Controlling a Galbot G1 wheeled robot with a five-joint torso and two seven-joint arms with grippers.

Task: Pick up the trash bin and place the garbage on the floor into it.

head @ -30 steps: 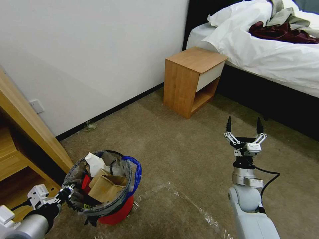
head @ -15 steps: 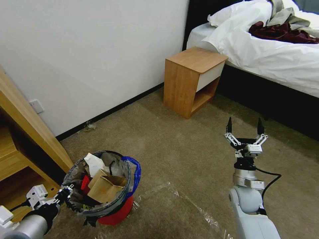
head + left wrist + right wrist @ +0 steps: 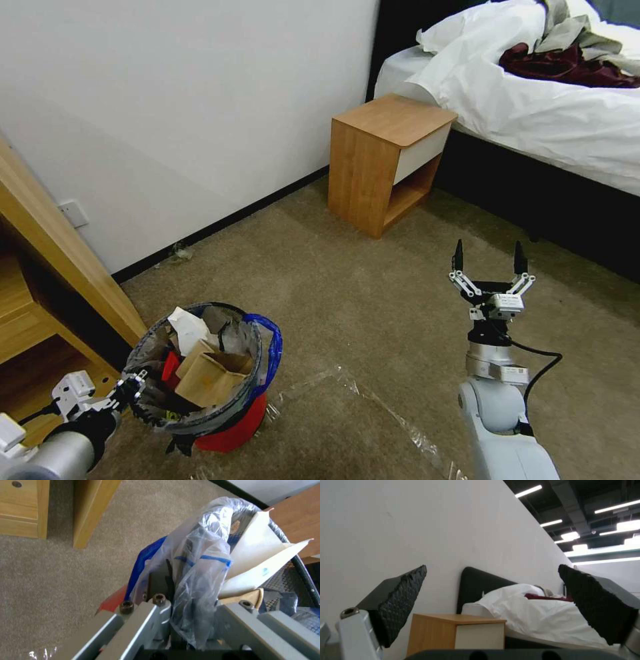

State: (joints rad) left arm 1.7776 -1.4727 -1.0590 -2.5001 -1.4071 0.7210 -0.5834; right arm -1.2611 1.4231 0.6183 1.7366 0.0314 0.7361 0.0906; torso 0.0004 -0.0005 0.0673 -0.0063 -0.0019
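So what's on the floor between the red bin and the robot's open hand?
In the head view, shiny clear plastic film on bare beige carpet lies between the red trash bin and the right hand.

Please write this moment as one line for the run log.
left gripper: shut on trash bin rim | right gripper: open, raised, holding nothing | bin: full

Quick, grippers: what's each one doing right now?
Left gripper: shut on the bagged rim of the small round red trash bin.
Right gripper: open, empty, raised above the beige carpet floor.

Our bin (image 3: 227,427) sits on the floor (image 3: 373,320) at left, garbage (image 3: 210,377) inside; the nightstand (image 3: 387,160) stands ahead, beside the bed (image 3: 533,113).
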